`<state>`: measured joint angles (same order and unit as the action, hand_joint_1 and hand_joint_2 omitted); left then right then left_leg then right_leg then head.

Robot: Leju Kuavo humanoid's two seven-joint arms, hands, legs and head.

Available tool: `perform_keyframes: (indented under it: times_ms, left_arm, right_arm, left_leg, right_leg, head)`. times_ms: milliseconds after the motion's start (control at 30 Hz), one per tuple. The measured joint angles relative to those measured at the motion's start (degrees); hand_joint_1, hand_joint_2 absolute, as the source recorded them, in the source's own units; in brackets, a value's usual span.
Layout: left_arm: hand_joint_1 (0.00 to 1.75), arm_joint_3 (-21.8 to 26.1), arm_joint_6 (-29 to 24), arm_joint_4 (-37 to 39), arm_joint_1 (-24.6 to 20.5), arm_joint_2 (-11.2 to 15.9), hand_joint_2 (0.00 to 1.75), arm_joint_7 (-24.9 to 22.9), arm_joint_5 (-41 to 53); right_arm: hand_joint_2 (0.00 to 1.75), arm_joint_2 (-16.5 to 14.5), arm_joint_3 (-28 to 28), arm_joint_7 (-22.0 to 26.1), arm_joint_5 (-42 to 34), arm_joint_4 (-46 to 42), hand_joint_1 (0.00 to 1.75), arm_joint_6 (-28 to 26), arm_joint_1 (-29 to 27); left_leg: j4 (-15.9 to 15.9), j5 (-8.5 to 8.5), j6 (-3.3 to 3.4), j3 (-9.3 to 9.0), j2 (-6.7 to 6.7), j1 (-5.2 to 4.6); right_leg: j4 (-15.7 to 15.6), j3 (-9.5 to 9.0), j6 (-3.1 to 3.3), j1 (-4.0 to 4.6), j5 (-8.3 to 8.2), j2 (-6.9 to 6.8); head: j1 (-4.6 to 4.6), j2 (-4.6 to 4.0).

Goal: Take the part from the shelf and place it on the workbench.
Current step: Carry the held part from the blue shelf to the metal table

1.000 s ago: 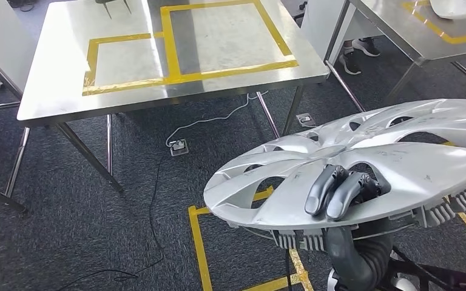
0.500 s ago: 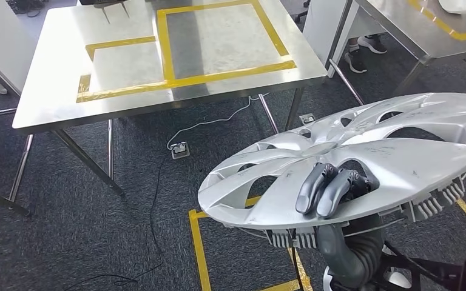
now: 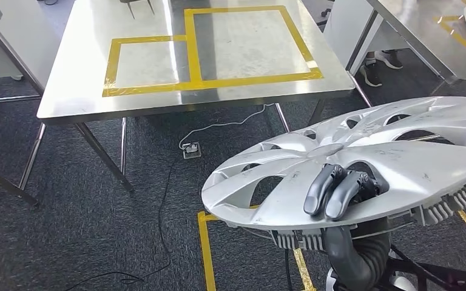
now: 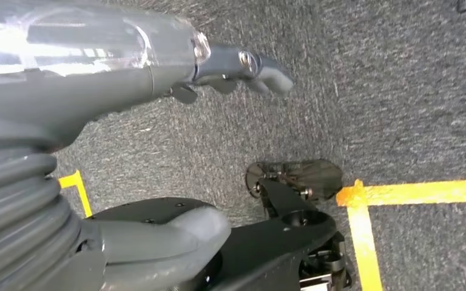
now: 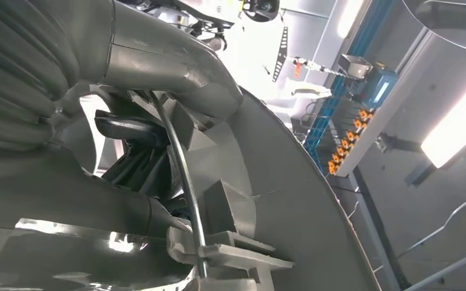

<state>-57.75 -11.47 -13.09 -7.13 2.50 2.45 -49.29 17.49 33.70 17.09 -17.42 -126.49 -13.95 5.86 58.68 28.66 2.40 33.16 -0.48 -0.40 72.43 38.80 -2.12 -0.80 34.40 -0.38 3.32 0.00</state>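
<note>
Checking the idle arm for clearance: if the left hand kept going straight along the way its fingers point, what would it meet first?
Judging by the wrist view, the left hand hangs open over grey carpet. Its line looks free until the carpet itself, though depth is unclear.

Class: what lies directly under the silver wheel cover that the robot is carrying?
Under the wheel cover are the right hand gripping its rim, yellow floor tape and dark carpet; the cover hides the rest of the floor.

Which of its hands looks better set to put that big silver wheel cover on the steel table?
The right hand, probably. It already grips the wheel cover at its near rim, fingers curled over the top. The left hand hangs over the carpet holding nothing. The table lies ahead, to the left.
</note>
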Motion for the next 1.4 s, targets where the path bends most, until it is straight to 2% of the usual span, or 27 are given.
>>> perform_keyframes:
  times_ms: [67,100,133,200,267,300,333,400,433,467,500,567,633,733,800,867,933,967,1000,1033,1067,1133,1167,1233,1300,1333,1400]
  left_arm:
    - [0.0,0.0,0.0,0.0,0.0,-0.1,1.75,0.0,0.0]
    - [0.0,0.0,0.0,0.0,-0.1,-0.2,1.75,0.0,0.0]
    - [0.0,0.0,0.0,0.0,-0.1,-0.2,1.75,0.0,0.0]
    - [0.0,-0.1,0.0,0.0,-0.1,-0.4,1.75,0.0,0.0]
    - [0.0,-0.2,0.0,0.0,-0.1,-0.4,1.75,0.0,0.0]
    - [0.0,-0.3,0.0,0.0,-0.1,-0.3,1.75,0.0,0.1]
    - [0.0,-0.3,0.0,0.0,-0.1,-0.3,1.75,0.0,0.1]
    - [0.0,-0.3,0.0,0.0,-0.1,-0.3,1.75,0.0,0.1]
    - [0.0,-0.3,0.0,0.0,-0.1,-0.3,1.75,0.0,0.1]
    - [0.0,-0.3,0.0,0.0,0.0,-0.3,1.75,0.0,0.1]
    - [0.0,-0.3,0.0,0.0,0.0,-0.2,1.75,0.0,0.1]
    - [0.0,-0.4,0.0,0.0,0.0,-0.2,1.75,0.0,0.1]
    - [0.0,-0.5,0.0,0.0,0.0,-0.1,1.75,0.0,0.1]
    - [0.0,-0.8,0.0,0.0,0.0,-0.1,1.75,0.0,0.1]
    - [0.0,-0.9,0.0,0.0,0.0,-0.1,1.75,0.0,0.1]
    - [0.0,-0.9,0.0,0.0,-0.1,-0.1,1.75,0.0,0.1]
    - [0.0,-0.9,0.0,0.0,-0.1,-0.1,1.75,0.0,0.1]
    - [0.0,-1.0,0.0,0.0,-0.1,-0.1,1.75,0.0,0.1]
    - [0.0,-1.0,0.0,0.0,0.0,-0.1,1.75,0.0,0.1]
    - [0.0,-1.0,0.0,0.0,-0.1,-0.1,1.75,0.0,0.1]
    - [0.0,-1.0,0.0,0.0,-0.1,-0.1,1.75,0.0,0.1]
    - [0.0,-1.0,0.0,0.0,-0.1,-0.3,1.75,0.0,0.1]
    - [0.0,-1.0,0.0,0.0,-0.1,-0.3,1.75,0.0,0.1]
    - [0.0,-1.0,0.0,0.0,-0.1,-0.3,1.75,0.0,0.1]
    - [0.0,-1.0,0.0,0.0,-0.1,-0.3,1.75,0.0,0.1]
    - [0.0,-1.0,0.0,0.0,-0.2,-0.3,1.75,0.0,0.1]
    - [0.0,-1.1,0.0,0.0,-0.1,-0.2,1.75,0.0,0.1]
  right_arm:
    - [1.75,0.0,0.0,0.0,0.0,0.0,1.75,0.0,0.0]
    - [1.75,0.0,0.0,0.0,0.0,0.0,1.75,0.0,0.0]
    - [1.75,0.0,0.0,0.0,0.0,0.0,1.75,0.0,0.1]
    - [1.75,0.0,-0.1,0.1,0.0,0.0,1.75,0.0,0.1]
    - [1.75,0.0,-0.2,0.1,0.0,-0.1,1.75,0.0,0.1]
    - [1.75,0.0,-0.2,0.1,0.0,-0.1,1.75,0.0,0.1]
    - [1.75,0.0,-0.2,0.2,0.0,-0.1,1.75,-0.1,0.1]
    - [1.75,-0.1,-0.2,0.2,0.1,-0.2,1.75,-0.1,0.0]
    - [1.75,-0.1,-0.2,0.2,0.1,-0.2,1.75,-0.1,0.0]
    - [1.75,-0.1,-0.2,0.2,0.1,-0.2,1.75,-0.1,-0.1]
    - [1.75,-0.1,-0.2,0.2,0.1,-0.2,1.75,-0.1,-0.1]
    - [1.75,-0.1,-0.2,0.2,0.1,-0.2,1.75,-0.1,-0.2]
    - [1.75,-0.1,-0.3,0.2,0.1,-0.2,1.75,-0.1,-0.2]
    - [1.75,-0.1,-0.3,0.3,0.1,-0.2,1.75,-0.1,-0.2]
    - [1.75,-0.2,-0.3,0.3,0.1,-0.2,1.75,-0.1,-0.2]
    - [1.75,-0.2,-0.3,0.3,0.1,-0.2,1.75,-0.1,-0.2]
    - [1.75,-0.2,-0.3,0.3,0.1,-0.2,1.75,-0.1,-0.3]
    - [1.75,-0.2,-0.3,0.3,0.1,-0.2,1.75,-0.1,-0.5]
    - [1.75,-0.2,-0.3,0.3,0.1,-0.2,1.75,-0.1,-0.5]
    - [1.75,-0.2,-0.3,0.3,0.0,-0.2,1.75,-0.1,-0.6]
    - [1.75,-0.2,-0.3,0.4,0.0,-0.2,1.75,-0.1,-0.7]
    - [1.75,-0.2,-0.3,0.4,0.0,-0.2,1.75,-0.1,-0.6]
    - [1.75,-0.2,-0.3,0.4,0.0,-0.2,1.75,-0.1,-0.6]
    - [1.75,-0.2,-0.4,0.4,0.0,-0.2,1.75,-0.1,-0.6]
    - [1.75,-0.2,-0.4,0.5,0.0,-0.2,1.75,-0.1,-0.6]
    - [1.75,-0.3,-0.4,0.6,0.0,-0.2,1.75,-0.1,-0.6]
    - [1.75,-0.3,-0.3,0.7,0.0,-0.2,1.75,0.0,-0.6]
  left_leg:
    - [0.0,0.39,0.02,-0.6,-0.35,-0.29]
    - [0.0,0.56,-0.05,-0.75,-0.5,-0.42]
    - [0.0,0.67,-0.22,-0.72,-0.57,-0.45]
    - [-0.1,0.68,-0.72,-0.49,-0.59,-0.38]
    - [0.0,0.97,-1.32,-0.48,-0.37,-0.41]
    - [0.9,1.67,-1.7,-0.12,-0.16,-0.41]
    - [3.0,2.9,-2.11,0.83,0.05,-0.32]
    - [9.8,6.03,-2.93,4.46,0.33,0.32]
    - [13.0,6.99,-3.3,6.3,0.36,0.67]
    - [14.6,6.95,-3.64,7.45,0.4,1.01]
    - [14.1,5.76,-3.96,7.53,0.48,1.3]
    - [7.9,1.64,-4.51,4.94,0.8,1.74]
    - [2.4,-0.45,-4.34,2.22,1.06,1.72]
    - [1.4,-0.17,-2.91,1.66,0.98,1.4]
    - [1.1,-0.2,-2.12,1.35,0.85,1.47]
    - [0.9,-0.13,-1.54,1.0,0.8,1.49]
    - [0.9,0.07,-1.17,0.84,0.79,1.19]
    - [0.9,0.17,-1.03,0.74,0.75,1.02]
    - [0.9,0.28,-0.91,0.6,0.67,0.84]
    - [0.9,0.4,-0.84,0.39,0.56,0.66]
    - [0.9,0.54,-0.79,0.15,0.44,0.5]
    - [0.9,0.79,-0.94,-0.08,0.25,0.2]
    - [0.9,0.82,-1.13,-0.02,0.21,0.17]
    - [0.8,0.78,-1.69,0.09,0.2,0.25]
    - [1.3,1.4,-2.31,0.17,0.29,0.33]
    - [2.7,2.41,-2.62,0.75,0.32,0.37]
    - [8.7,5.5,-3.17,3.65,0.34,0.62]
  right_leg:
    - [-6.6,-2.27,1.16,0.42,-4.73,0.23]
    - [-9.9,-3.56,1.79,0.67,-6.36,0.34]
    - [-12.3,-4.55,2.33,0.93,-7.1,0.44]
    - [-14.1,-5.2,2.82,1.24,-6.99,0.48]
    - [-15.2,-5.8,2.88,1.02,-7.18,0.37]
    - [-15.9,-6.23,2.9,0.8,-7.37,0.27]
    - [-16.4,-6.65,2.91,0.56,-7.54,0.13]
    - [-16.6,-6.99,2.98,0.39,-7.46,-0.05]
    - [-16.6,-7.03,2.94,0.34,-7.31,-0.1]
    - [-16.4,-7.08,2.84,0.26,-7.12,-0.13]
    - [-16.2,-7.15,2.65,0.13,-6.87,-0.13]
    - [-15.5,-7.36,1.96,-0.19,-6.14,-0.11]
    - [-14.6,-7.37,1.07,-0.26,-5.38,-0.01]
    - [-14.6,-7.52,0.15,-0.31,-5.05,0.03]
    - [-13.8,-7.4,-0.37,-0.45,-4.14,0.02]
    - [-8.9,-5.23,-0.67,-0.47,-1.28,0.06]
    - [-1.3,-1.33,-0.68,-0.39,1.77,0.08]
    - [1.1,0.08,-0.56,-0.33,2.09,0.09]
    - [1.4,0.57,-0.31,-0.25,1.25,0.09]
    - [-0.6,-0.04,0.06,-0.15,-0.66,0.11]
    - [-4.1,-1.44,0.58,0.02,-3.14,0.15]
    - [-10.8,-4.35,1.64,0.42,-6.07,0.27]
    - [-12.7,-5.15,1.97,0.62,-6.41,0.31]
    - [-13.8,-5.52,2.2,0.81,-6.11,0.35]
    - [-14.7,-6.11,2.38,0.56,-6.46,0.24]
    - [-15.3,-6.49,2.51,0.4,-6.66,0.15]
    - [-15.8,-6.93,2.7,0.29,-6.79,0.02]
  head:
    - [0.33,0.0]
    - [0.27,0.0]
    - [0.25,0.0]
    - [0.2,0.0]
    - [0.33,0.0]
    - [0.16,0.0]
    - [-0.11,0.0]
    - [-0.82,0.0]
    - [-1.03,0.0]
    - [-1.18,0.0]
    - [-1.28,0.0]
    - [-1.49,0.0]
    - [-1.9,0.0]
    - [-1.95,0.0]
    - [-1.69,0.0]
    - [-0.98,0.0]
    - [-0.19,0.0]
    - [0.1,0.0]
    - [0.33,0.0]
    - [0.54,0.0]
    - [0.75,0.0]
    - [0.86,0.0]
    - [0.88,0.0]
    - [0.94,0.0]
    - [0.9,0.0]
    - [0.65,0.0]
    - [-0.2,0.0]
